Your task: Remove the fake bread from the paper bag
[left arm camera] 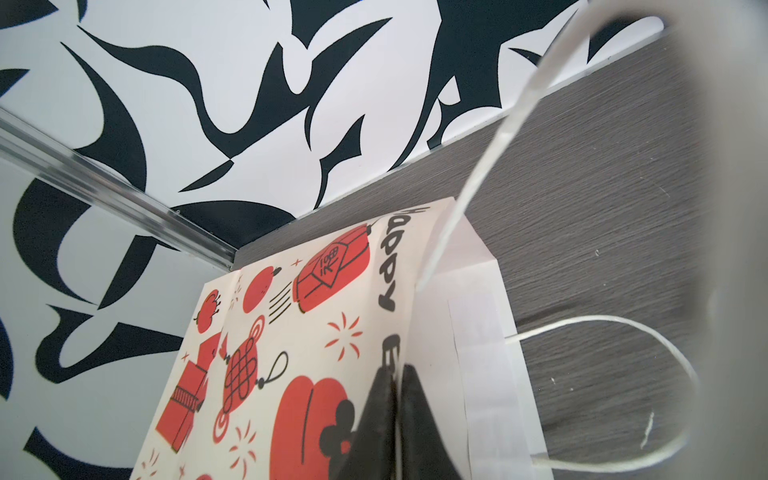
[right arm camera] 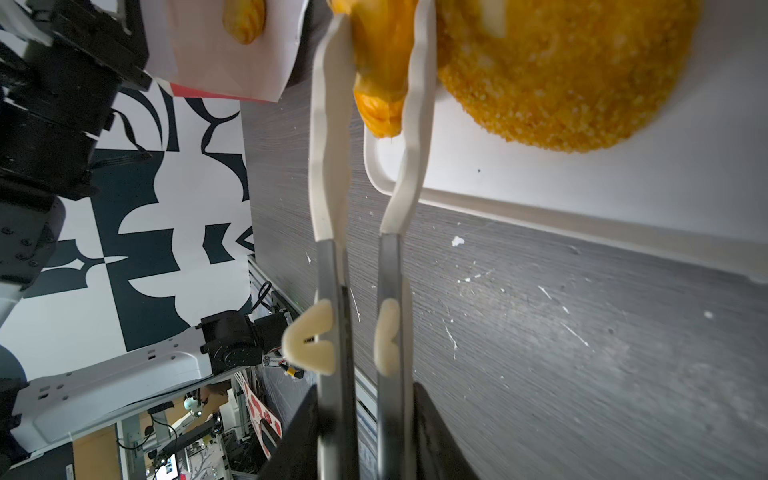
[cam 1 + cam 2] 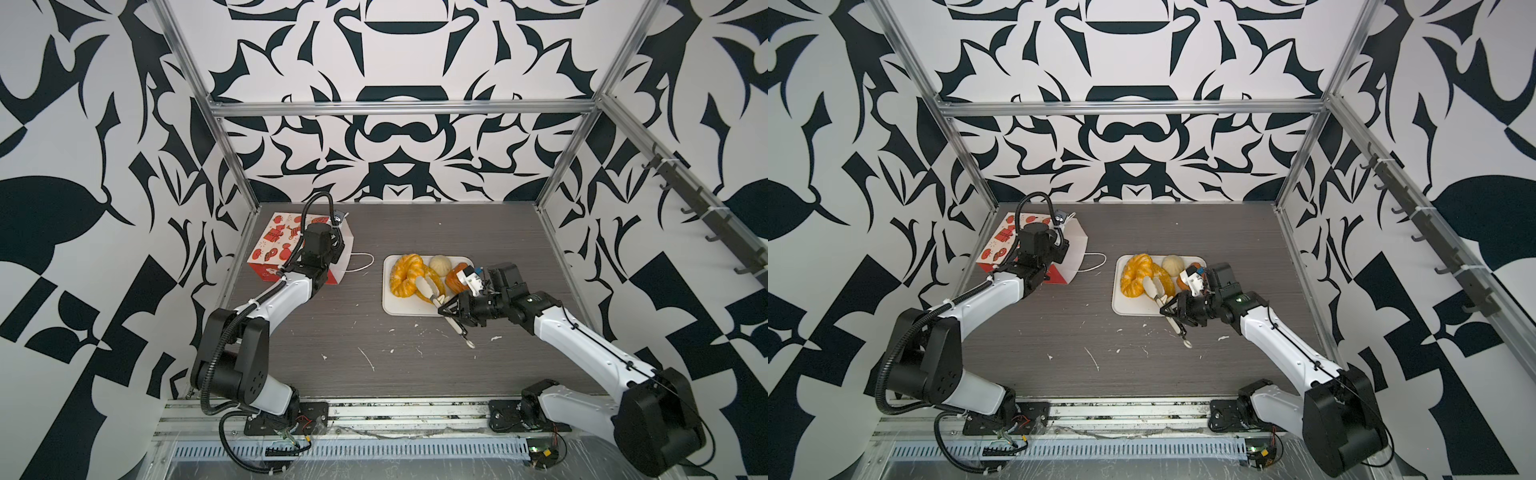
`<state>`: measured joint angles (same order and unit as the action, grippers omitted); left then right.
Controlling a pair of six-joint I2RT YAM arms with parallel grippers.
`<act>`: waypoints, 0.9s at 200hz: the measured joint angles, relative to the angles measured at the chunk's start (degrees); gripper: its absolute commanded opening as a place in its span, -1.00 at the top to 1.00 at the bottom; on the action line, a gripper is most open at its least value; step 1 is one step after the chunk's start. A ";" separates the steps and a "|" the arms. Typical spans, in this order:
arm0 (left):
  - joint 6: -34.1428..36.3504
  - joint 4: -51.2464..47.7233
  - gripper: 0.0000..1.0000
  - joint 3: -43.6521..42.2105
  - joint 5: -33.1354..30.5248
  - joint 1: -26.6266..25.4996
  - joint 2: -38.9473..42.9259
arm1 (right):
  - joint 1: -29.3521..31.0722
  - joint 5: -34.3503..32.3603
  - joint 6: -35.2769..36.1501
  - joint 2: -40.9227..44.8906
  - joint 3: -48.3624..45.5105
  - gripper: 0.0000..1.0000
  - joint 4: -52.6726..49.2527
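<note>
a: what is the room like?
b: a dark grey surface (image 3: 353,353) with wood grain, marked by white specks (image 3: 368,359) and scratches. around it stand walls (image 3: 399,137) with a black and white pattern, and a metal frame (image 3: 399,109).
a: where is the bag?
b: the bag (image 3: 276,241) lies on its side at the far left of the surface, printed face up, with its mouth turned to the tray (image 3: 399,309). one cord handle (image 3: 361,262) lies flat on the surface between them.
a: and the left tool?
b: the left tool (image 1: 397,415) is closed on the upper rim of the bag's mouth, and the paper is pinched between its fingers.
a: where is the bread?
b: on the tray i see a ring (image 3: 405,274), a bun (image 3: 440,264) and a loaf (image 3: 454,282). in the right wrist view a golden piece (image 2: 245,20) shows inside the bag's mouth.
a: and the right tool?
b: the right tool (image 2: 365,424) grips tongs (image 2: 326,266) by their metal arms. the white tips of the tongs stand on both sides of a yellow piece (image 2: 380,83) on the tray, just beside the ring, close against it. whether they press it, i cannot tell.
</note>
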<state>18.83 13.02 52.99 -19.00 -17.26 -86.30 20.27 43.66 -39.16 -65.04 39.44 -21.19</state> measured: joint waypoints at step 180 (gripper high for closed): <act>1.31 -0.31 0.81 -0.07 3.65 0.02 1.14 | 0.72 -8.37 6.45 5.95 13.75 0.33 -12.79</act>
<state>20.14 12.71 52.93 -15.35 -17.23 -85.17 20.99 35.29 -32.71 -59.09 53.19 -33.98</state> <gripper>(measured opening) 0.093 0.346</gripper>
